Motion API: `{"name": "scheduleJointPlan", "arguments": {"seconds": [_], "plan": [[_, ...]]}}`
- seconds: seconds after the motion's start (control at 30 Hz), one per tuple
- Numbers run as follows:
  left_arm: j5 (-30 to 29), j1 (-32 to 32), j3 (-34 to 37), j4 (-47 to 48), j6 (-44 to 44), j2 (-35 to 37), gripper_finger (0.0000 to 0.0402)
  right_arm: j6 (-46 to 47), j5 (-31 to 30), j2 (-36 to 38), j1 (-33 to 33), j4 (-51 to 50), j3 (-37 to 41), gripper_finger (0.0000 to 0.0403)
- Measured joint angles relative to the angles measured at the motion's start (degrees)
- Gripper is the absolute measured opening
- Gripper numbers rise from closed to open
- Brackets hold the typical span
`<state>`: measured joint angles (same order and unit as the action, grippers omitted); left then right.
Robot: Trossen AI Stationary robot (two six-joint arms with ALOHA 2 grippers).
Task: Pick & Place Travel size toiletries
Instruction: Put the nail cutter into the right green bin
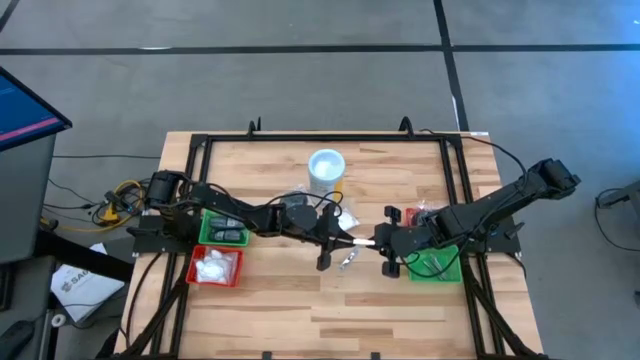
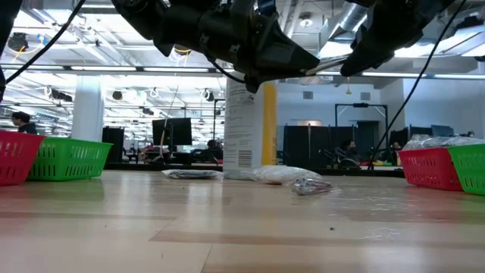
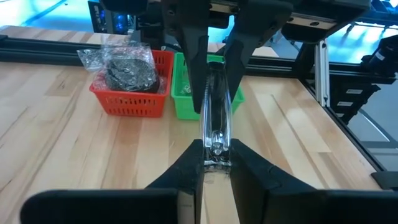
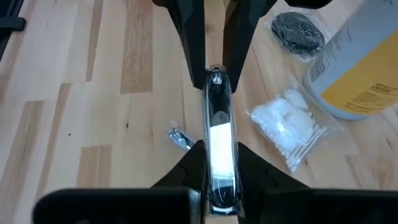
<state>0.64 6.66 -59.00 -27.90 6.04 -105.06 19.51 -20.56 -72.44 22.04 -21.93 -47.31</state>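
A slim clear-wrapped nail clipper, one of the travel size toiletries, hangs above the table's middle between my two grippers. My left gripper (image 3: 214, 149) comes from the left and is shut on one end. My right gripper (image 4: 219, 149) comes from the right and is shut on the other end. On the table below lie a small silvery piece (image 4: 180, 138), a packet of white cotton swabs (image 4: 289, 127) and a wrapped black round pot (image 4: 298, 31). My left gripper pinches the nail clipper's left end (image 3: 215, 144) between its two fingers, coming nearly level from the table's left, fingers along the nail clipper. The nail clipper is lifted clear of the table. My right gripper pinches the nail clipper's right end (image 4: 217, 171) between its two fingers, slanting down from the table's right, fingers along the nail clipper. The nail clipper spans the gap between both grippers, close to level (image 2: 330, 67).
A tall white canister (image 1: 326, 170) stands behind the grippers. A green tray (image 1: 222, 228) and a red tray (image 1: 216, 266) holding white packets sit at the left. Another red tray (image 1: 405, 215) and green tray (image 1: 437, 265) sit under my right arm.
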Motion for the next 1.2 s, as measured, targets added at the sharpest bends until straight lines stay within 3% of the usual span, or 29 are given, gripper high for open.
{"name": "scheduleJointPlan", "arguments": {"seconds": [0.3, 0.83, 1.2], "plan": [[-0.1, 0.0, 0.0, 0.0, 0.2, 0.0, 0.0055, -0.2, 0.1, 0.0, 0.0, 0.1, 0.0, 0.0036], [-3.4, -0.3, 0.0, -0.1, -5.6, 0.9, 0.0126, 2.2, -0.5, 0.0, 0.4, -1.6, 0.0, 0.0036], [-5.3, -0.6, 5.7, 1.0, -6.2, 12.1, 0.0156, 7.1, -0.4, 0.0, 0.4, -5.5, 0.0, 0.0036]]}}
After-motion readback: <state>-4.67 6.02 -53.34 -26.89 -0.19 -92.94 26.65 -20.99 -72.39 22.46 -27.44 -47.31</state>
